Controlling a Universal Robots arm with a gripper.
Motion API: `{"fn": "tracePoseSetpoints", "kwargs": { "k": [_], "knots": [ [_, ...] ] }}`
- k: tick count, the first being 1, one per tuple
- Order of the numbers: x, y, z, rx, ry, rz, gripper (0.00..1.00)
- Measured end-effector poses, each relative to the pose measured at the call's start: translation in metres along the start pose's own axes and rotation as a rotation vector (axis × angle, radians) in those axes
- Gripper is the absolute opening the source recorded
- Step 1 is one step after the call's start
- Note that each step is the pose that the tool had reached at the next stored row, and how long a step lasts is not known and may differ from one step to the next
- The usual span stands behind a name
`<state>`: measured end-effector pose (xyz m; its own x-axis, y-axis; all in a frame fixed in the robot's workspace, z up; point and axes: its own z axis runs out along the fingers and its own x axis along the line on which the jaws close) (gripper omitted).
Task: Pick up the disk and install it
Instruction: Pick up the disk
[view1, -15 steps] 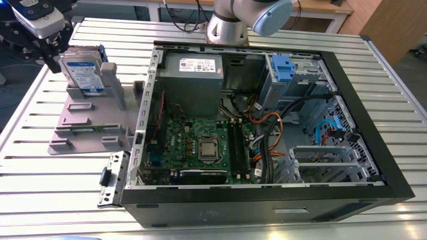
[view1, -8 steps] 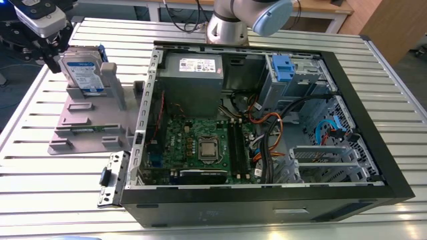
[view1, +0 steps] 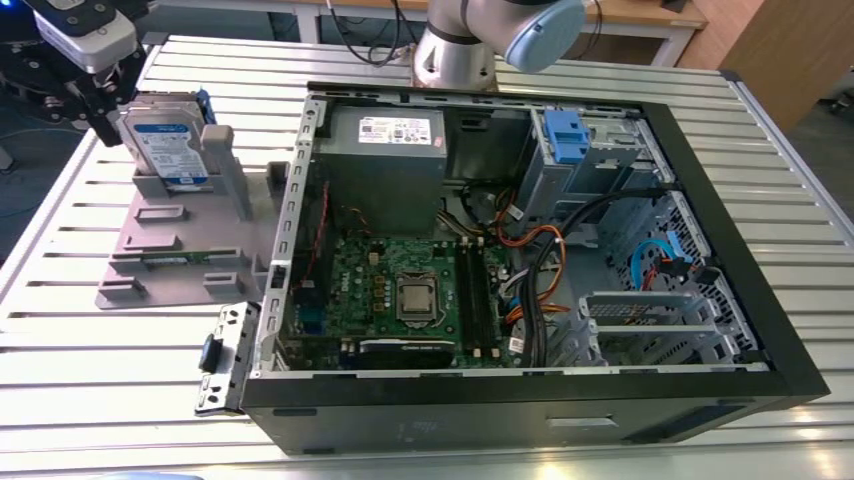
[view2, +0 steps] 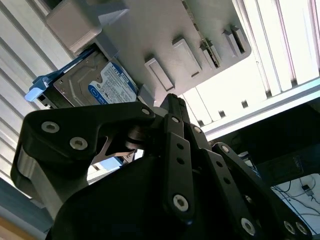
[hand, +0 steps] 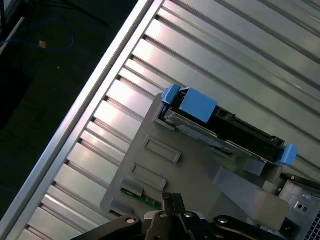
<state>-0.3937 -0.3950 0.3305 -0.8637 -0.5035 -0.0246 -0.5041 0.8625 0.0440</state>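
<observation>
The disk (view1: 167, 145) stands on edge in a grey plastic stand (view1: 187, 250) at the exterior view's left, with its white and blue label facing the camera and a blue bracket around it. My gripper (view1: 102, 120) hangs just behind and beside the disk's upper end, close to it; I cannot tell if it touches. In the second wrist view the disk's label (view2: 107, 85) shows just beyond the black gripper links (view2: 170, 130). In the first wrist view the disk (hand: 235, 131) appears edge-on with its blue bracket (hand: 197, 106).
An open computer case (view1: 747, 250) lies on the slatted metal table (view1: 80, 330), to the stand's right in the exterior view. Inside are a grey power supply box (view1: 387, 150), a motherboard (view1: 414, 290), cables, and a drive cage with a blue clip (view1: 567, 135). The table edge (hand: 85, 107) runs near the stand.
</observation>
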Motion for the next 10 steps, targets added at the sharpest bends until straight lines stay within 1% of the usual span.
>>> {"fn": "tracePoseSetpoints", "kwargs": {
  "k": [10],
  "knots": [
    [0.0, 0.0, 0.0, -0.0011, 0.0019, -0.045, 0.11]
  ]
}}
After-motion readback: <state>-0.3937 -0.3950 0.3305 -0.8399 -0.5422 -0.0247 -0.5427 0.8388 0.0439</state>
